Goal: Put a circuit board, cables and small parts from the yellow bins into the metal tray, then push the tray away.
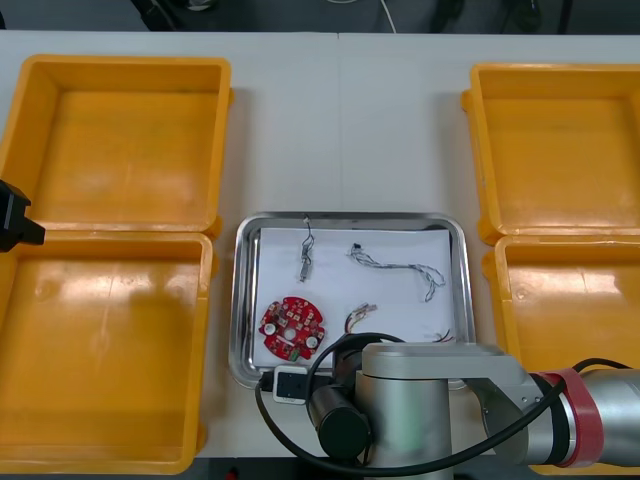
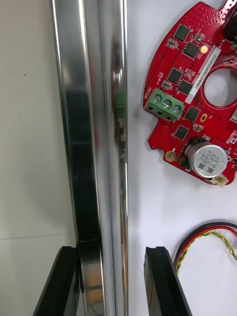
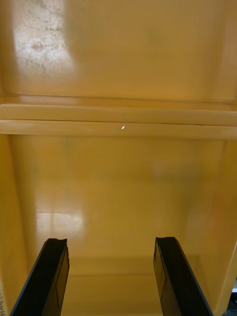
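The metal tray [image 1: 241,300], white inside, holds a round red circuit board [image 1: 292,328], a red and yellow cable [image 1: 360,318], a twisted blue and white cable [image 1: 400,266] and a small metal part [image 1: 305,258]. My right arm [image 1: 430,400] reaches over the tray's near edge. In the right wrist view my right gripper [image 2: 111,253] straddles the tray's rim [image 2: 98,148], one finger outside and one inside, closing on it. The circuit board [image 2: 195,94] and the red and yellow cable [image 2: 207,236] lie just past the inner finger. My left gripper [image 3: 111,243] hangs open over the left yellow bins [image 3: 118,187], holding nothing.
Two yellow bins [image 1: 120,140] stand at the left and two yellow bins [image 1: 560,140] at the right, all bare inside. Light table [image 1: 345,130] stretches beyond the tray's far rim. The left arm [image 1: 14,220] is parked at the left edge.
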Motion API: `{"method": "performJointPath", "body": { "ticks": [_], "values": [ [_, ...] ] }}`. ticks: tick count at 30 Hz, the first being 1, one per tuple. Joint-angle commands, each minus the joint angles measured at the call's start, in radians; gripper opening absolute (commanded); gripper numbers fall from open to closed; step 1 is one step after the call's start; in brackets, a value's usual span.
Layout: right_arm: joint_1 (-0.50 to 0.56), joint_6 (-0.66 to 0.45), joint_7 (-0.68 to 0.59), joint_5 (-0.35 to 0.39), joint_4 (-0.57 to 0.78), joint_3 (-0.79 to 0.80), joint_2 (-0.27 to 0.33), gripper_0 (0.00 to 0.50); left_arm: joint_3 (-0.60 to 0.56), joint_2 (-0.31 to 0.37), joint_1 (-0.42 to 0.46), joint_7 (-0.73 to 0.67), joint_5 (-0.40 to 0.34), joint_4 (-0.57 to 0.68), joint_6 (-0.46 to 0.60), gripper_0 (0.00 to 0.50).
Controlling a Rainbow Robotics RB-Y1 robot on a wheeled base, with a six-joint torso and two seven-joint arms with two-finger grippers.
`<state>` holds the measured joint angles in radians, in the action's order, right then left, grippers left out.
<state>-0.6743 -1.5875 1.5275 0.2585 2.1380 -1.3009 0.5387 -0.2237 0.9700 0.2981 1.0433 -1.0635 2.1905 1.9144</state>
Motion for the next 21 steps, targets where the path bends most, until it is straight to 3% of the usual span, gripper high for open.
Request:
{"method": "performJointPath", "body": {
  "ticks": [1,3,6,11,21],
  "values": [
    [-0.001,-0.014,0.006,0.005,0.043,-0.028,0.018,0.308,-0.028,0.047,-0.017,0.104,0.008,0.021,0.005,0.500],
    [-0.001,-0.019,0.003,0.005,0.048,-0.031,0.018,0.220,-0.028,0.047,-0.017,0.104,0.008,0.021,0.005,0.500],
    [-0.002,-0.023,0.000,0.005,0.056,-0.031,0.018,0.140,-0.028,0.047,-0.017,0.104,0.008,0.021,0.005,0.500],
    [-0.002,-0.023,-0.001,-0.015,0.062,-0.043,0.020,0.102,-0.028,0.047,-0.017,0.104,0.008,0.021,0.005,0.500],
    [-0.005,-0.017,0.003,-0.022,0.062,-0.043,0.029,0.090,-0.028,0.047,-0.017,0.104,0.008,0.021,0.005,0.500]
  ]
}}
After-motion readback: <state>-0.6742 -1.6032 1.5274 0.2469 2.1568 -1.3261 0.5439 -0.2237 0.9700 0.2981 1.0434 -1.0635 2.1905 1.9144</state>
